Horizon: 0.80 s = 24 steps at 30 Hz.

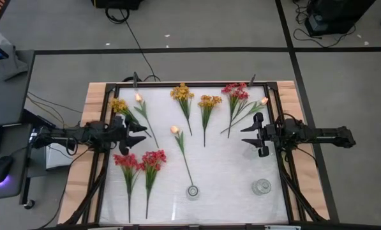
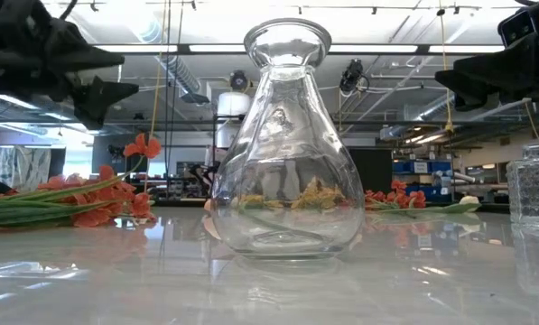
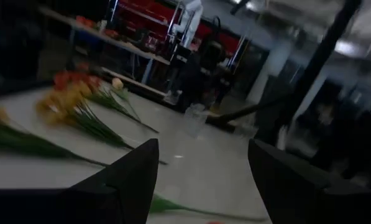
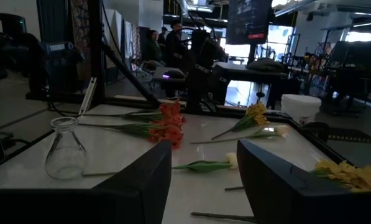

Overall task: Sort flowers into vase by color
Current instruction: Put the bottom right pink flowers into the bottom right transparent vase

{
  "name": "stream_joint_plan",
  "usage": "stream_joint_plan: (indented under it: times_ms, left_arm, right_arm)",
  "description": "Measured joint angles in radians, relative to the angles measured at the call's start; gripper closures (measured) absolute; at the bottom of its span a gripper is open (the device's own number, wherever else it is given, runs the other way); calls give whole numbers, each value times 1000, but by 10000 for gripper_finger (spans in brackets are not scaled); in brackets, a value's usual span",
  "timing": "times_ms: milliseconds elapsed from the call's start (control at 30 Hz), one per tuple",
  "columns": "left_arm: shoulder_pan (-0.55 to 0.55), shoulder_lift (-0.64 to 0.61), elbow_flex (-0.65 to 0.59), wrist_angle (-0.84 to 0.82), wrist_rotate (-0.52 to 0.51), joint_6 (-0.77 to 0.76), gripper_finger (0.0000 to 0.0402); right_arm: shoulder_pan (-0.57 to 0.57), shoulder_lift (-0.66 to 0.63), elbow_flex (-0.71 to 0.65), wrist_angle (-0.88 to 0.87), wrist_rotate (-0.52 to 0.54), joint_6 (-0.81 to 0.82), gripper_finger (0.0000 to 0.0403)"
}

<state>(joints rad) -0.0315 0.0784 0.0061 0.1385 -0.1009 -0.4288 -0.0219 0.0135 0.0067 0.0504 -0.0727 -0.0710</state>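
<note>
White tabletop (image 1: 228,166) has every flower lying flat: yellow-orange clusters (image 1: 182,93) and red-pink clusters (image 1: 236,92) along the far side, more red-pink ones (image 1: 153,158) near the left arm, peach buds (image 1: 175,130) between. Both glass vases, flask-shaped vase (image 1: 193,191) and squat jar (image 1: 261,186), look empty, so sorting isn't started. Left gripper (image 1: 141,135) and right gripper (image 1: 246,136) hover at the table's sides, fingers apart, holding nothing.

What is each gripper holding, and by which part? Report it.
Nothing is held: the left gripper and right gripper both hover open and empty above the white table.
</note>
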Motion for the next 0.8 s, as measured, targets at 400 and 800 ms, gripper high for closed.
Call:
stream_joint_plan:
  times_ms: [400, 800]
  left_arm:
    - [0, 0, 0, 192, 0, -602, 147]
    - [-1, 0, 0, 655, 2, -978, 147]
  right_arm:
    - [0, 0, 0, 0, 0, 0, 210]
    - [0, 0, 0, 0, 0, 0, 210]
